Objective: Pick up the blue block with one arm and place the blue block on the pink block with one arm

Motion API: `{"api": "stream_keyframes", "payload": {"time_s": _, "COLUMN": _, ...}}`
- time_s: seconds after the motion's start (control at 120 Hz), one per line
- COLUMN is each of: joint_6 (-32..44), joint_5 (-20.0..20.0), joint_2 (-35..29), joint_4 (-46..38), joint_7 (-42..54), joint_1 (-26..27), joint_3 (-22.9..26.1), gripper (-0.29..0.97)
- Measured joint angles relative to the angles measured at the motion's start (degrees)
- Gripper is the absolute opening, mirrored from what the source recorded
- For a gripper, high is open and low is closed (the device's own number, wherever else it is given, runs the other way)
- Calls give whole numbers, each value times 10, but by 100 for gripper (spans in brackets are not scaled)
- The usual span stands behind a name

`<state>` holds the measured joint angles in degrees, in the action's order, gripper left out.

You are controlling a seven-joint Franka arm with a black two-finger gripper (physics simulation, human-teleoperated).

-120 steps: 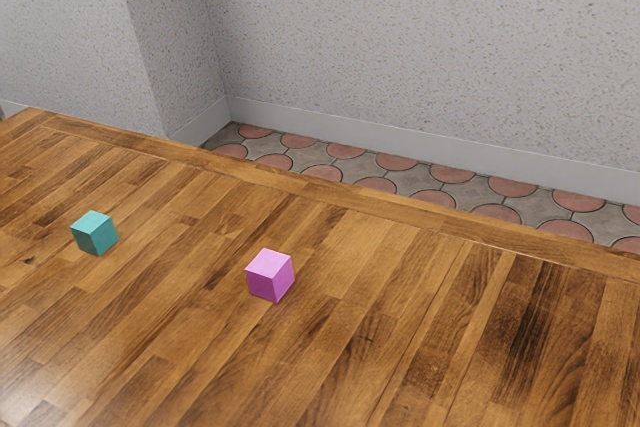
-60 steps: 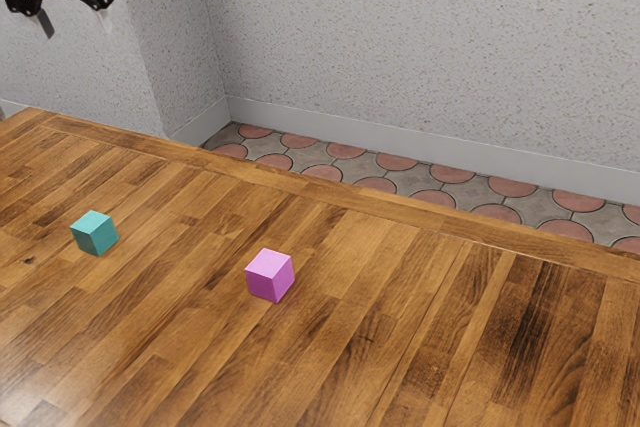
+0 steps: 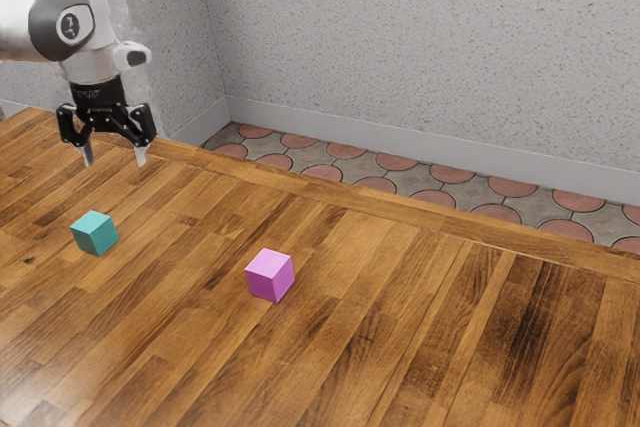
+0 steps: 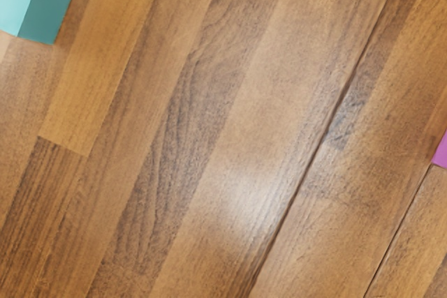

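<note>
Gripper (image 3: 114, 157) hangs above the tabletop (image 3: 420, 327), fingers spread apart, grasping nothing; blue block (image 3: 94, 232) rests toward the tabletop's edge at the exterior view's left; pink block (image 3: 270, 274) sits apart, mid-tabletop.

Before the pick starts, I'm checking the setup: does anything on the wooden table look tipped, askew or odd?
Nothing stands out. The small teal-blue cube and the pink cube both sit flat on the wooden table, apart from each other. The black two-finger gripper hangs open above the table, touching neither.
</note>
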<state>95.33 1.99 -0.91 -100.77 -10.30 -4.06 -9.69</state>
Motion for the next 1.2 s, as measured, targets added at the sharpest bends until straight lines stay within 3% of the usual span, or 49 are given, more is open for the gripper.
{"api": "stream_keyframes", "payload": {"time_s": 0.067, "joint_6": 103, "joint_5": -1, "joint_2": 16, "joint_4": -103, "joint_7": 0, "joint_1": 0, "joint_3": -19, "gripper": 66}}
{"api": "stream_keyframes", "payload": {"time_s": 0.158, "joint_6": 180, "joint_5": -1, "joint_2": 45, "joint_4": -133, "joint_7": 1, "joint_1": -12, "joint_3": -37, "gripper": 66}}
{"api": "stream_keyframes", "payload": {"time_s": 0.367, "joint_6": 258, "joint_5": -5, "joint_2": 187, "joint_4": 9, "joint_7": 86, "joint_1": -39, "joint_3": -71, "gripper": 66}}
{"api": "stream_keyframes", "payload": {"time_s": 0.492, "joint_6": 288, "joint_5": -16, "joint_2": 233, "joint_4": 27, "joint_7": 187, "joint_1": -72, "joint_3": -73, "gripper": 66}}
{"api": "stream_keyframes", "payload": {"time_s": 0.617, "joint_6": 320, "joint_5": -64, "joint_2": 274, "joint_4": 38, "joint_7": 286, "joint_1": -90, "joint_3": -74, "gripper": 66}}
{"api": "stream_keyframes", "payload": {"time_s": 0.825, "joint_6": 345, "joint_5": -107, "joint_2": 296, "joint_4": 39, "joint_7": 443, "joint_1": -121, "joint_3": -74, "gripper": 66}}
{"api": "stream_keyframes", "payload": {"time_s": 1.2, "joint_6": 350, "joint_5": -130, "joint_2": 322, "joint_4": 29, "joint_7": 620, "joint_1": -134, "joint_3": -73, "gripper": 66}}
